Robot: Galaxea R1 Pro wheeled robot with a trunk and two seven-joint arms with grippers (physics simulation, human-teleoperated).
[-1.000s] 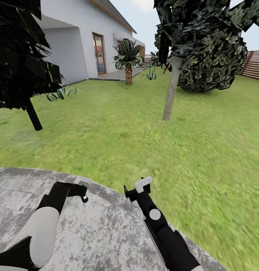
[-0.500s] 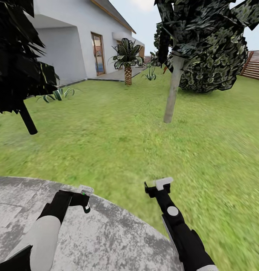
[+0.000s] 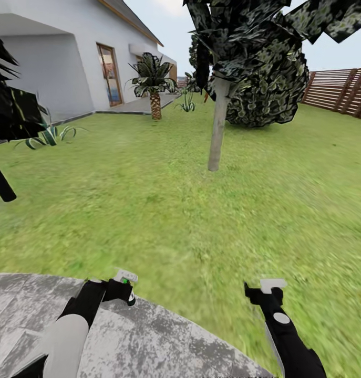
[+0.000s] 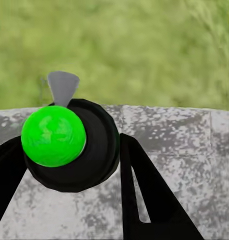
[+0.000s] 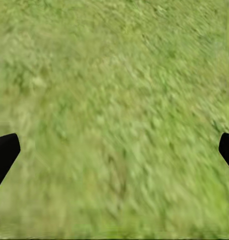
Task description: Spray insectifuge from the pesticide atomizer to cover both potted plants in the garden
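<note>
Mottled grey round patio (image 3: 164, 341) beside blurry lawn (image 3: 201, 210)

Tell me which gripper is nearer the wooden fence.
Right. The right gripper hangs over the lawn on the fence's side; the left gripper sits farther away, above the patio edge.
</note>
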